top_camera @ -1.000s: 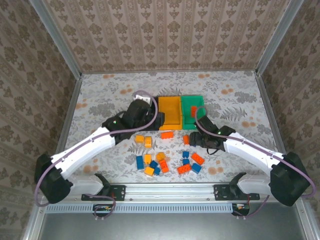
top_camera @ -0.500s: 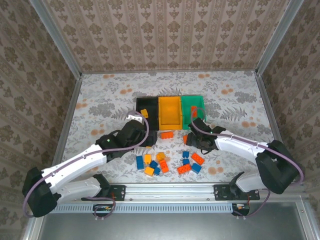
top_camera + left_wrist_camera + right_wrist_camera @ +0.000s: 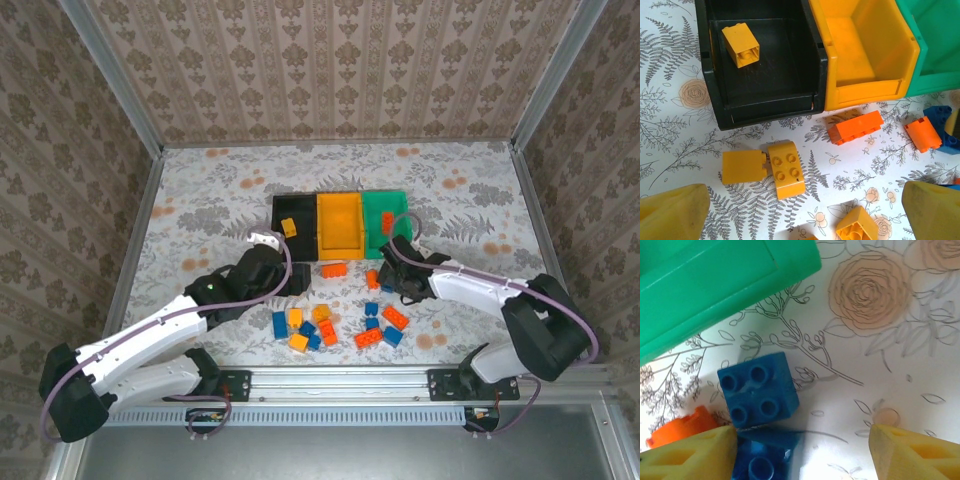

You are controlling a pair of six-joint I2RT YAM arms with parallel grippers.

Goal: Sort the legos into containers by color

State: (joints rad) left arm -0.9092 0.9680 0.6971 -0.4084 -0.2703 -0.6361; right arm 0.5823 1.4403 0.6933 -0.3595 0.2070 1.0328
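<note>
The containers [image 3: 318,222] are glossy moulded plastic, open rectangles joined in a row: black bin [image 3: 765,107], yellow-orange bin [image 3: 865,92], green bin [image 3: 715,285]. One smooth yellow-orange brick [image 3: 741,45] lies tilted on the black bin's floor. A red-orange brick lies in the green bin. The other legos [image 3: 322,322] are scattered on the flower-printed table [image 3: 220,190] in front of the row. The left gripper [image 3: 801,200] hangs just before the black bin, spread wide and empty, above two touching yellow-orange bricks [image 3: 765,169], one with its four studs up. A long red-orange brick [image 3: 855,126] lies just before the yellow-orange bin. The right gripper [image 3: 800,437], likewise released and empty, hangs before the green bin over a four-stud blue brick [image 3: 758,390]; a second blue brick [image 3: 762,460] touches it.
</note>
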